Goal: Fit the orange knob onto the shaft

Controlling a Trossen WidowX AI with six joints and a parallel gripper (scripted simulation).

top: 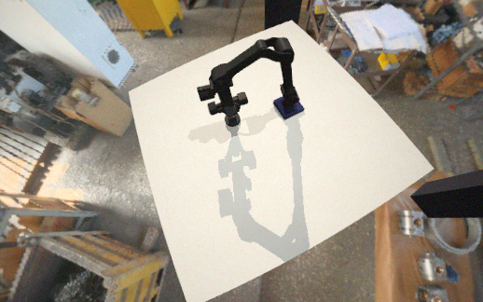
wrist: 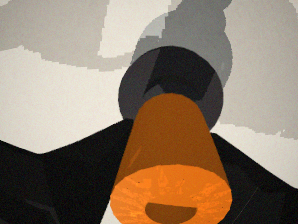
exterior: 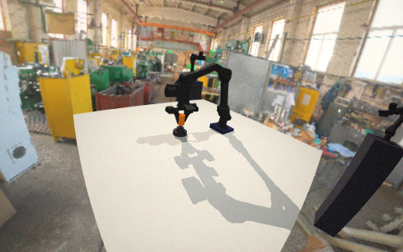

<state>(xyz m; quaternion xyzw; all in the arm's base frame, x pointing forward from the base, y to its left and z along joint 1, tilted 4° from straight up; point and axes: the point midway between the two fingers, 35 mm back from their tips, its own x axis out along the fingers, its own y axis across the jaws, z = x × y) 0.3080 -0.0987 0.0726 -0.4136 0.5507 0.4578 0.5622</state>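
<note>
The orange knob (exterior: 181, 120) (wrist: 171, 132) is upright between the fingers of my gripper (exterior: 181, 120) (wrist: 170, 133), which is shut on it. The dark round pedestal (top: 232, 123) (exterior: 180, 133) (wrist: 131, 95) stands on the table under the knob. In the exterior view the knob's lower end is just above the pedestal's wide base, with a short dark part between them. The shaft is hidden behind the knob in the wrist view, so I cannot tell whether its tip is inside the hole. In the top view the gripper hides nearly all of the knob.
The arm's blue base plate (top: 282, 110) (exterior: 227, 130) sits on the white table (top: 186, 186) (exterior: 136, 187), to the right of the pedestal in the top and exterior views. The arm arches over from it. Shadows of the arm cross the table. A dark post (exterior: 358, 183) stands beyond the table's right edge.
</note>
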